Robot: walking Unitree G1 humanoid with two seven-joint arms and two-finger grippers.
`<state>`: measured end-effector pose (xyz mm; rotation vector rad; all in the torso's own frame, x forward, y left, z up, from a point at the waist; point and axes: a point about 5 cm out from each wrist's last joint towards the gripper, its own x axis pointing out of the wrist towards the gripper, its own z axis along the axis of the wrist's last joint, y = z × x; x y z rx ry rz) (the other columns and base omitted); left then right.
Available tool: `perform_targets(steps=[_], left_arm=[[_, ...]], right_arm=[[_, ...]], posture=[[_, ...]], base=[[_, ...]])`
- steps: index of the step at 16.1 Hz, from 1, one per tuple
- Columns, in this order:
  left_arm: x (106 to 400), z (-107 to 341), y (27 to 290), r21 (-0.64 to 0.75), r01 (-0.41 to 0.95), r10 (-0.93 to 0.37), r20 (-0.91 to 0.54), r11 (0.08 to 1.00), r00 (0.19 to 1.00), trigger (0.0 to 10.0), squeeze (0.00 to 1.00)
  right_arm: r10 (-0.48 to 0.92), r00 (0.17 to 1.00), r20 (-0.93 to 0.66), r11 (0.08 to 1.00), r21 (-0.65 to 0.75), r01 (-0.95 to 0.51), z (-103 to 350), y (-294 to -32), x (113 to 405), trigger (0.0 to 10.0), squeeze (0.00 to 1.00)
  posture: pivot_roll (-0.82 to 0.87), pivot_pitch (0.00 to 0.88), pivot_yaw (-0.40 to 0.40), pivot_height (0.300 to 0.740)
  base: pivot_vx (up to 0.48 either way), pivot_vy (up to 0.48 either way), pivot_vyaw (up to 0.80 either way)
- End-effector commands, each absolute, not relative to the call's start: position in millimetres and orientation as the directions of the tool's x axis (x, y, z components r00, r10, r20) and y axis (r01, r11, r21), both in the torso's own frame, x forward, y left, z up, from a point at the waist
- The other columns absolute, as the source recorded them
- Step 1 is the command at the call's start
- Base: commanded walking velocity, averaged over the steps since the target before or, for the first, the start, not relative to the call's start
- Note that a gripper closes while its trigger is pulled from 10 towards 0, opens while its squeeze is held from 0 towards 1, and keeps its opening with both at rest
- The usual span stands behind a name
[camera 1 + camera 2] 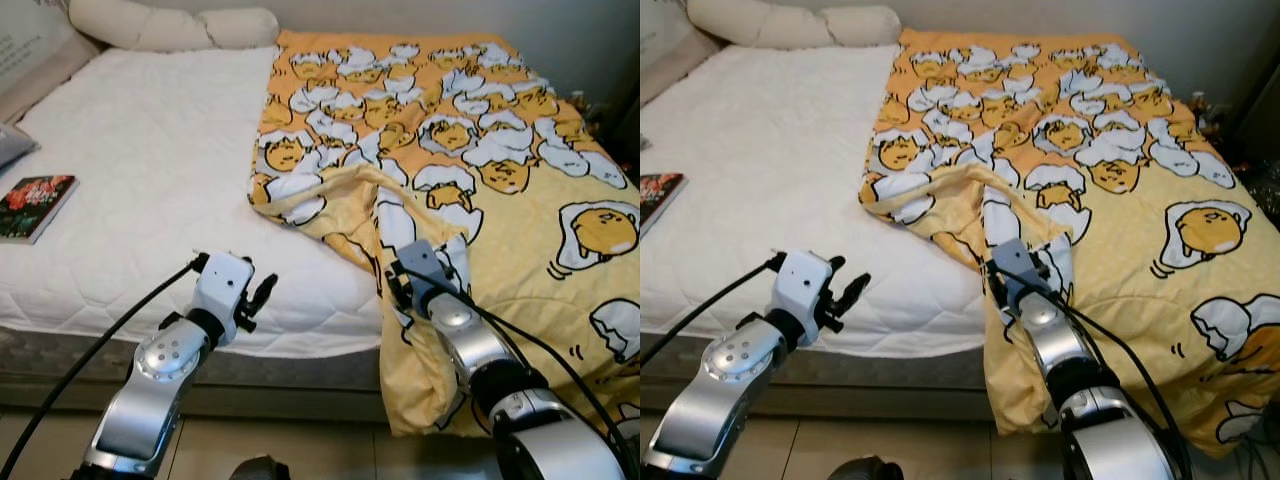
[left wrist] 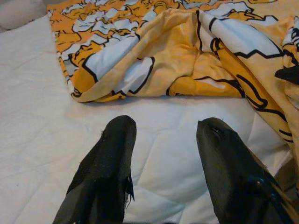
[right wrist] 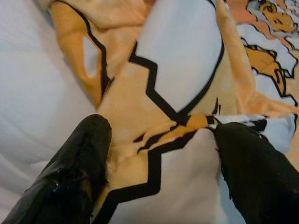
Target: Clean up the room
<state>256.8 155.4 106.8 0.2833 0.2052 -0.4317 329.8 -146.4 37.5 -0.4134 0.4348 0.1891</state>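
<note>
You see a yellow blanket printed with white-and-orange egg figures [image 1: 470,150] spread over the right half of a bed with a white quilted mattress cover [image 1: 150,170]. Its near left corner is folded back into a bunched ridge, and its near edge hangs over the front edge of the bed toward the floor.

Your right end effector [image 3: 159,154] is pressed into that bunched fold at the bed's front edge. Its two black fingers [image 3: 79,163] stand apart with blanket fabric lying between them; fabric touches both inner faces, yet the fingers have not closed on it.

Your left end effector [image 2: 163,163] hovers low over bare mattress cover just left of the fold, fingers spread and holding nothing. The blanket's folded edge lies just ahead of its fingertips, apart from them.

The left half of the bed is open white surface. A book with a dark floral cover [image 1: 35,205] lies near the left edge, and long pale pillows [image 1: 170,25] lie along the head of the bed
</note>
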Motion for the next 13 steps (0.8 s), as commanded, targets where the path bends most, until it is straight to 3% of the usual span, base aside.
perform_targets(steps=[1,4,5,13], left_arm=[[256,112,155,0.238,0.449,-0.394,-0.245,0.861,0.886,10.0,0.00],[252,117,160,0.239,0.529,-0.466,-0.274,0.814,0.841,10.0,0.00],[252,117,163,0.243,0.536,-0.470,-0.282,0.808,0.836,10.0,0.00],[253,117,161,0.222,0.601,-0.534,-0.297,0.768,0.792,10.0,0.00]], right_arm=[[0.079,0.890,-0.448,0.909,-0.334,-0.249,36,-149,330,10.0,0.00],[-0.012,0.874,-0.486,0.885,-0.412,-0.217,24,-163,324,10.0,0.00],[-0.036,0.878,-0.478,0.885,-0.424,-0.194,26,-167,326,0.0,0.00],[-0.055,0.883,-0.467,0.911,-0.385,-0.146,24,-175,324,0.0,0.00]], posture=[[0.08,0.000,0.043,0.740],[0.10,0.000,0.047,0.740],[0.10,0.000,0.046,0.740],[0.08,0.000,0.047,0.740]], base=[[0.000,0.000,0.00],[0.000,0.000,0.00],[0.000,0.000,0.00],[0.000,0.000,0.00]])
